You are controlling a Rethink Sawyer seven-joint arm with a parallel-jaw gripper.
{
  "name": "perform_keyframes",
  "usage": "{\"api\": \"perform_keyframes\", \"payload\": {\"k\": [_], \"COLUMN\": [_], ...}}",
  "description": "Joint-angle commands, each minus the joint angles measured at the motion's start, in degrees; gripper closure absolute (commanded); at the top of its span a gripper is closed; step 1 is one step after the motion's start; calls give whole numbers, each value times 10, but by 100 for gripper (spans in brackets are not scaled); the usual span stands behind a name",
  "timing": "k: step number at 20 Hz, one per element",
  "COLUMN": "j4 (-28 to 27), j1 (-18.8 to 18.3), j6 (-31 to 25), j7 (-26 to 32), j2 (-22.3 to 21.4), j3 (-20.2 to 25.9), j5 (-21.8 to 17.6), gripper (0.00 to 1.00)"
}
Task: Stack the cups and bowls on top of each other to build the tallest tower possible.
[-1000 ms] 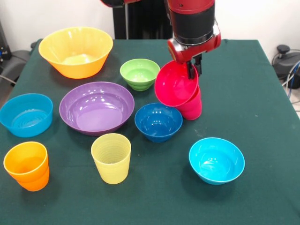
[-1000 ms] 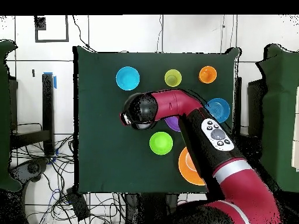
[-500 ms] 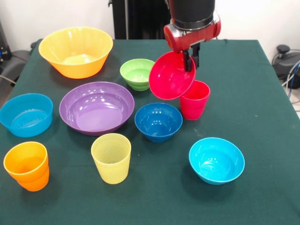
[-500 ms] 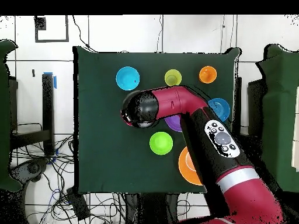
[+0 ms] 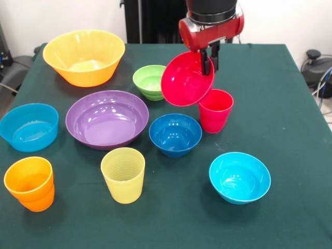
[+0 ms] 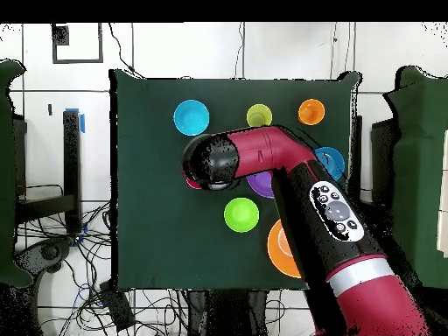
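Red bowl [image 5: 187, 79] hangs tilted in the air, pinched at its rim, just above the upright red cup [image 5: 216, 110]; remaining bowls and the yellow cup [image 5: 123, 174] and orange cup [image 5: 29, 183] sit upright, unstacked.

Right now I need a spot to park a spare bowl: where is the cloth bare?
Bare cloth lies right of the red cup and beyond the cyan bowl, out to the table edge. Crowded: the left half, around the purple bowl, and under the gripper holding the tilted red bowl.
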State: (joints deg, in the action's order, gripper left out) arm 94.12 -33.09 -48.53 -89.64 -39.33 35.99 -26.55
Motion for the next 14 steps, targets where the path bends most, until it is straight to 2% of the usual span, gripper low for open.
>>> {"api": "perform_keyframes", "payload": {"k": [1,14], "j4": [13,50], "j1": [8,19], "j6": [-35,-18], "j7": [67,35], "j2": [6,-16], "j3": [12,13], "j5": [-16,-7], "gripper": [100,100]}}
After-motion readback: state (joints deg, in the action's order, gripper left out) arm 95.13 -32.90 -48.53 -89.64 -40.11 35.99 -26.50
